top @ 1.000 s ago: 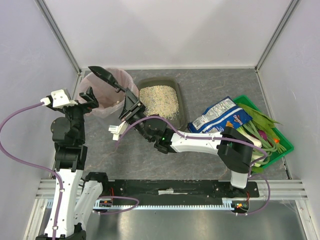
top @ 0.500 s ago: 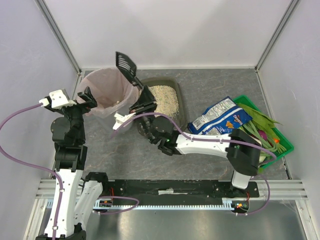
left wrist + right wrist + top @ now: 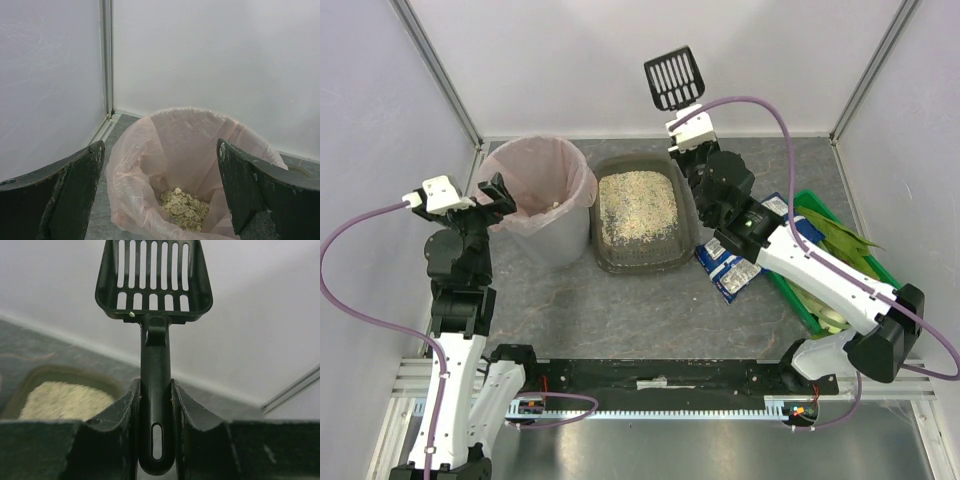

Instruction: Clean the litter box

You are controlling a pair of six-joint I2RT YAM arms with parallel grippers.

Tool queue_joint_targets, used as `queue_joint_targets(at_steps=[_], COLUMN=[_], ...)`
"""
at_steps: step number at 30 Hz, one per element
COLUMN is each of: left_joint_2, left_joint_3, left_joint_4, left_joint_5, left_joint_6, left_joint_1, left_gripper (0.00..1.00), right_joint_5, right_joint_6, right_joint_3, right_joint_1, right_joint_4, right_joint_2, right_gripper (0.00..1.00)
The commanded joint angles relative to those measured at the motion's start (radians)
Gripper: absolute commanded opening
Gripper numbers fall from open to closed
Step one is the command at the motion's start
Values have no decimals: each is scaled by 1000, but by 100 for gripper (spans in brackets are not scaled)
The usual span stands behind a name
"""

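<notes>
We see the right arm reaching past the litter box's [image 3: 638, 266] far right corner, right gripper [image 3: 155, 390] clamped on an upright scoop [image 3: 154, 275]. Left of the box, the left gripper [image 3: 498, 193] gapes wide at the bin [image 3: 565, 235]. The left wrist view shows clumps [image 3: 184, 210] inside; only the right wrist view shows 1 granule [image 3: 131, 314] on the scoop.

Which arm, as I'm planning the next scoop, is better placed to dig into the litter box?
Right. The right gripper is shut on the handle of the scoop, which is held up just past the far right corner of the litter box. The left gripper is open and empty, beside the pink-lined bin.
</notes>
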Motion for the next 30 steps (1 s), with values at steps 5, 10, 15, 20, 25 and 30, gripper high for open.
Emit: queue_joint_targets(at_steps=[5,10,15,20,25,30], left_joint_2=[12,13,15,12,10,15], left_joint_3=[0,-2,-3,-7,-5,-7], left_joint_4=[35,38,39,42,42,44], left_joint_5=[3,3,7,15,17,26], left_joint_6=[-25,-22,-25,-25,-25,-27], left_joint_1=[1,3,1,1,1,1], left_gripper=[99,99,99,99,99,99], right_joint_5=[-295,-332,-326,-306,-278,-222], right_joint_6=[729,844,930,950,952,915], right_joint_3=[17,1,-17,-16,10,70], right_joint_1=[-75,-80,-80,-77,-77,-63], right_joint_4=[-429,-495,-545,-568,-562,-559], right_joint_2=[6,66,155,215,282,376], right_gripper=[0,0,0,0,0,0])
